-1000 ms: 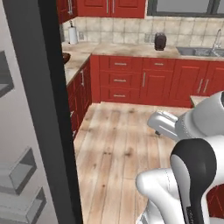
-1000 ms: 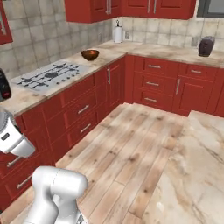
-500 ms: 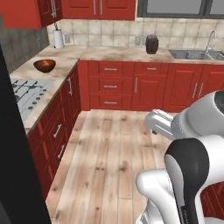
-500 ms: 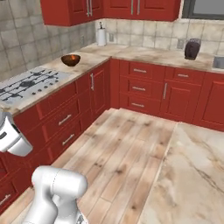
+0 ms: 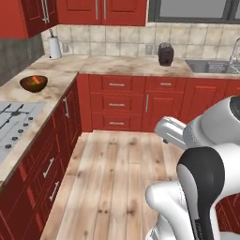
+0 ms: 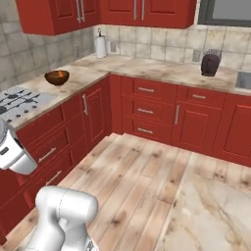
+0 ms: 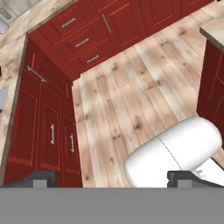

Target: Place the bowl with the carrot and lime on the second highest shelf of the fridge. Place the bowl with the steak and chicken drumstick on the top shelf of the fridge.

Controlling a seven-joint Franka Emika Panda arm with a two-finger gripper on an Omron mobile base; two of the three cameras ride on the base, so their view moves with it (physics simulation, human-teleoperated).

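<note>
Stovetop burners (image 5: 14, 124) sit at your far left in the left base view, set into the pale stone counter (image 5: 56, 89) over red cabinets. Just beyond them on that counter you have a dark-brown wooden bowl (image 5: 33, 83) with something orange inside; you cannot tell from here which of the two task bowls it is. It also shows in the right base view (image 6: 57, 77), standing alone, well apart from the arm. Farther back in the corner stands a paper towel roll (image 5: 55, 47), upright against the tiled wall. Moving right along the back counter, a dark rounded jar (image 5: 165, 54) stands near the sink (image 5: 208, 66), with the faucet (image 5: 234, 51) at the right edge. Wood-plank floor (image 5: 112, 178) fills the middle. In the hand view your gripper (image 7: 111, 177) looks down at that floor beside the red cabinet doors, its two dark fingertips (image 7: 41, 178) spread wide apart with nothing between them.
</note>
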